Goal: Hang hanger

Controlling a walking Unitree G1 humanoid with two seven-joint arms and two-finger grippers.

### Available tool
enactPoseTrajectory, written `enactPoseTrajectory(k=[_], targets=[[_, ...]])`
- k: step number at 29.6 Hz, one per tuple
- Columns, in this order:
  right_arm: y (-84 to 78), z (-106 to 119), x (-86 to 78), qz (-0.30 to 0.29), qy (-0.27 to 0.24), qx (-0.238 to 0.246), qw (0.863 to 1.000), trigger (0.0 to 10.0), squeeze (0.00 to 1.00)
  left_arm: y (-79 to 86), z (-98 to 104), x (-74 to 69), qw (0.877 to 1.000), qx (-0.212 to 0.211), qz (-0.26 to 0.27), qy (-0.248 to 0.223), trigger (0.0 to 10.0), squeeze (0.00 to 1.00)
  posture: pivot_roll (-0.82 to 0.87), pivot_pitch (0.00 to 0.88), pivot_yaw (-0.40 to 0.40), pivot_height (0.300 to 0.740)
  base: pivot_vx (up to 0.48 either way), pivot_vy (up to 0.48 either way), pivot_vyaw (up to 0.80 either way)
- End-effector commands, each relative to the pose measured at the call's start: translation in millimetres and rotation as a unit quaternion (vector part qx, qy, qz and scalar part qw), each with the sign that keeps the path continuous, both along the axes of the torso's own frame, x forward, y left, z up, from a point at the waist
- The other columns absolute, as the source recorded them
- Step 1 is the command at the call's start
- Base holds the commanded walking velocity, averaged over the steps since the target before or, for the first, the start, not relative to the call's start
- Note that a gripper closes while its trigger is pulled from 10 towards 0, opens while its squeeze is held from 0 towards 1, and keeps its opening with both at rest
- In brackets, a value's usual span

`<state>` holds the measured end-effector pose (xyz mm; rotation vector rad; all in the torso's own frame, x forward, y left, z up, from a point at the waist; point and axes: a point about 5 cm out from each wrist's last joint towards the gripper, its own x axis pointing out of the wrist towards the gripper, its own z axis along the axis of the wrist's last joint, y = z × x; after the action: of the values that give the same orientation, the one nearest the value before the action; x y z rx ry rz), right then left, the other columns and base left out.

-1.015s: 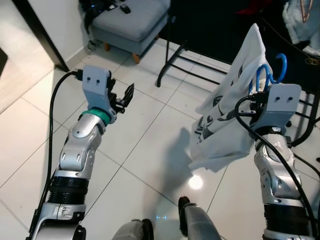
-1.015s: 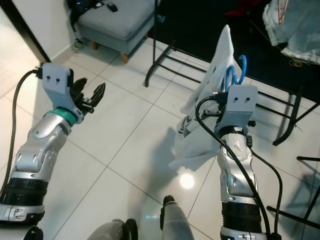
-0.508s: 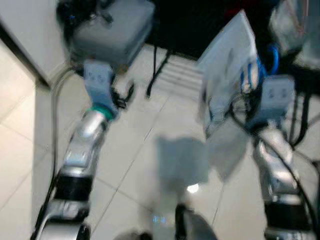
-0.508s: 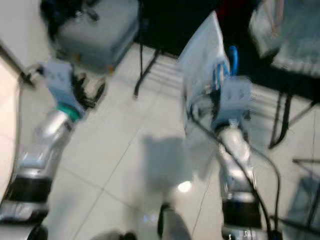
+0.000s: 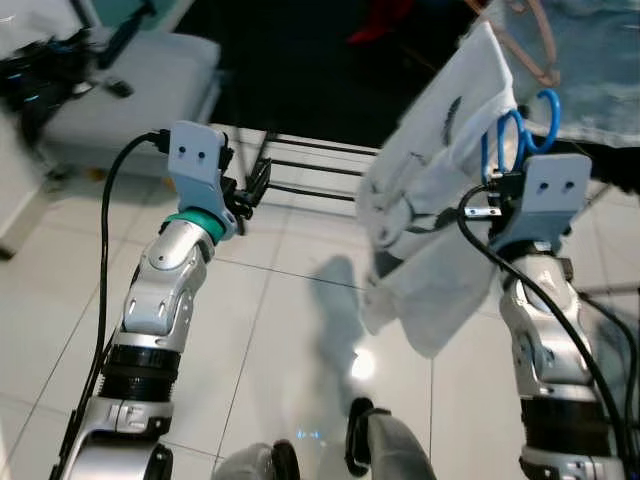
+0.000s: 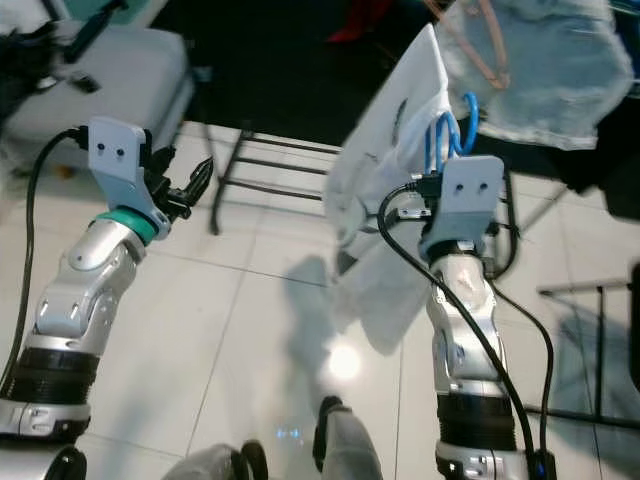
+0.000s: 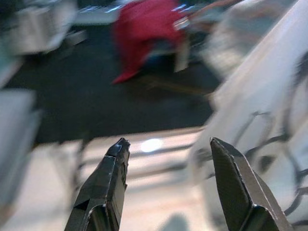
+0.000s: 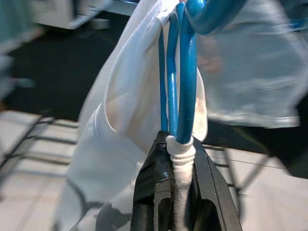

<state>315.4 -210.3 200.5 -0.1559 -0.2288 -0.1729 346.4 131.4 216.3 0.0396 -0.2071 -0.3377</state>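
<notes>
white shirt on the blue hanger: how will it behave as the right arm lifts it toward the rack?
The white shirt hangs in loose folds, so it is probably floppy and likely to sway. The right gripper is shut on the thin blue hanger near its hook, so the load could pivot. It looks light for its size.

No readable text, labels, brands or numbers anywhere. White garment (image 5: 440, 170) on the blue hanger (image 5: 520, 135) carries a dark printed graphic, but it is folded and too small and blurred to make out as letters. Housings on both wrists show two small dark dots each, no markings. Faint bluish marks reflected on the floor tiles (image 5: 315, 435) near the lower edge, not legible.
</notes>
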Motion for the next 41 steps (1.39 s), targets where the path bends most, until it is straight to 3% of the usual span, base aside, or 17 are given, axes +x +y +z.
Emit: enactPoseTrajectory(k=[1, 17, 19, 20, 22, 26, 33, 41], targets=[[0.6, 8, -0.6, 0.003, -0.023, 0.003, 1.0, 10.0, 0.0, 5.8, -7, -0.3, 1.0, 0.002, 0.01, 0.01, 10.0, 0.0, -0.16, 0.162, 0.08, 0.737, 0.469, 0.0, 0.0], [6.1, 8, 3.9, 0.033, -0.015, 0.022, 0.999, 10.0, 0.0, 4.4, -7, 2.1, 1.0, 0.002, 0.009, 0.009, 10.0, 0.0, -0.16, 0.161, 0.084, 0.737, 0.469, 0.0, 0.0], [26.0, -6, 7.9, 0.129, 0.053, 0.004, 0.99, 10.0, 0.0, 4.5, -6, 3.0, 1.0, 0.002, 0.01, 0.007, 10.0, 0.0, -0.17, 0.159, 0.086, 0.737, 0.469, 0.0, 0.0], [26.0, -6, 7.9, 0.129, 0.053, 0.004, 0.99, 10.0, 0.0, 4.5, -6, 3.0, 1.0, 0.002, 0.01, 0.007, 10.0, 0.0, -0.17, 0.159, 0.086, 0.737, 0.469, 0.0, 0.0], [47.7, -18, 5.2, 0.213, 0.099, -0.038, 0.971, 10.0, 0.0, 4.3, -6, 3.6, 1.0, 0.002, 0.01, 0.006, 10.0, 0.0, -0.16, 0.158, 0.085, 0.737, 0.469, 0.0, 0.0], [51.1, -20, 6.6, 0.218, 0.107, -0.011, 0.97, 10.0, 0.0, 4.8, -5, 3.7, 1.0, 0.002, 0.011, 0.004, 10.0, 0.0, -0.16, 0.154, 0.082, 0.737, 0.469, 0.0, 0.0], [51.9, -18, 9.2, 0.218, 0.104, -0.011, 0.97, 10.0, 0.0, 5.8, -5, 3.7, 1.0, 0.002, 0.012, 0.003, 10.0, 0.0, -0.16, 0.152, 0.084, 0.737, 0.469, 0.0, 0.0], [48.9, 8, 18.9, 0.213, 0.062, -0.023, 0.975, 10.0, 0.0, 2.8, -3, 4.6, 1.0, 0.001, 0.006, 0.0, 10.0, 0.0, -0.17, 0.144, 0.086, 0.737, 0.47, 0.0, 0.0]])
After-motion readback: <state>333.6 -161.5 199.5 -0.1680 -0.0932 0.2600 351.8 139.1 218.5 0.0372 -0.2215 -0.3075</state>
